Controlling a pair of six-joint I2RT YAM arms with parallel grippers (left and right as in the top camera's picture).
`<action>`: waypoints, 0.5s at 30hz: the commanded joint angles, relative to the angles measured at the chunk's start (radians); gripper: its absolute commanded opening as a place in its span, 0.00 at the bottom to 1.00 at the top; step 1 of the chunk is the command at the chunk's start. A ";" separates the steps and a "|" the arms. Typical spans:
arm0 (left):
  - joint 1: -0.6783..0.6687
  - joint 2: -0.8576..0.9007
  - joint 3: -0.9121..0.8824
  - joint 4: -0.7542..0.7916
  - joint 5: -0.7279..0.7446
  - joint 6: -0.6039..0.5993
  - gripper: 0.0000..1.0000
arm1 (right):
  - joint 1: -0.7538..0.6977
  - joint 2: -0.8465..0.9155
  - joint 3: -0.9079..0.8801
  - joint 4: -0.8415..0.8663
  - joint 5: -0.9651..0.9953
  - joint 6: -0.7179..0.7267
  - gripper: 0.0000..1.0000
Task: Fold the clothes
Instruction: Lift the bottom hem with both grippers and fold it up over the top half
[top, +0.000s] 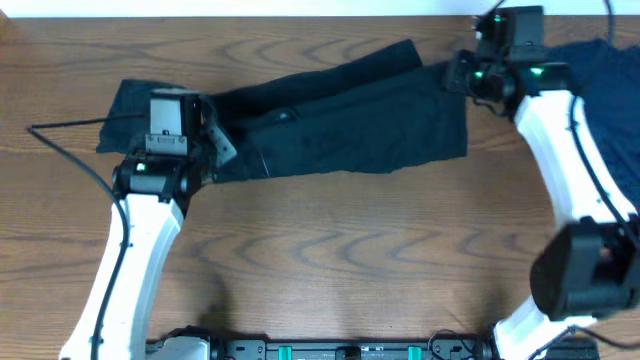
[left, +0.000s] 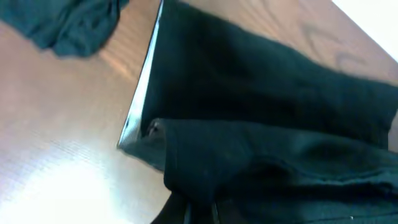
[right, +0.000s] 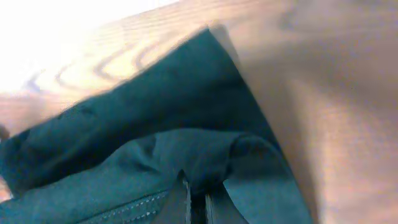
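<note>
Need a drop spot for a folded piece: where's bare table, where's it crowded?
Free: wide bare table in front of the black garment, between left arm and right arm; a narrower strip behind it at back left. Crowded: left gripper and right gripper pinch that garment's ends, dark cloth far left, navy garment far right.

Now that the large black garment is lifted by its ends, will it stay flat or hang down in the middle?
It will probably sag: the black garment hangs limp, with soft folds, and bunches where the left end effector pinches it. It looks thin, so likely light.
</note>
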 joint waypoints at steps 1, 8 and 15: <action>0.015 0.067 0.015 0.052 -0.060 0.024 0.06 | 0.012 0.071 0.021 0.067 0.052 -0.030 0.01; 0.016 0.257 0.015 0.176 -0.068 0.024 0.06 | 0.072 0.225 0.021 0.242 0.048 -0.048 0.01; 0.015 0.407 0.015 0.358 -0.127 0.024 0.06 | 0.135 0.322 0.021 0.385 0.095 -0.123 0.01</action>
